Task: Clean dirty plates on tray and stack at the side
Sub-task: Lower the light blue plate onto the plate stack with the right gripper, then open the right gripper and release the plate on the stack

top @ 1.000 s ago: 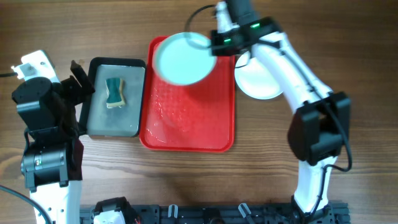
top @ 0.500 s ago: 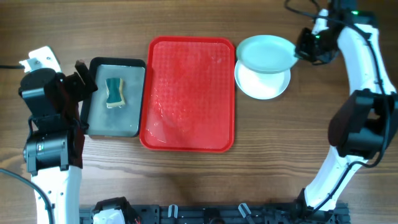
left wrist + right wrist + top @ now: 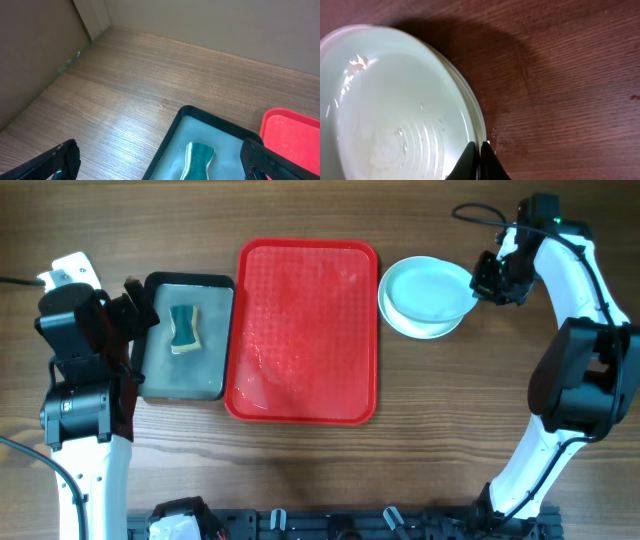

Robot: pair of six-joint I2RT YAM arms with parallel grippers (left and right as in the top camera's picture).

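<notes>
On the wooden worktop [image 3: 300,470], the large red rectangular plastic tray [image 3: 300,330] at frame centre now lies bare. The round light blue plate [image 3: 428,288] that hung over its upper edge a second ago has travelled to the upper right and appears settled on the round white plate [image 3: 420,328] there. The right claw [image 3: 484,280] remains clenched on the blue plate's right rim, so letting go looks like the remaining step. The left claw [image 3: 130,330], spread wide, hovers by the dark grey metal tray [image 3: 185,370] at left.
</notes>
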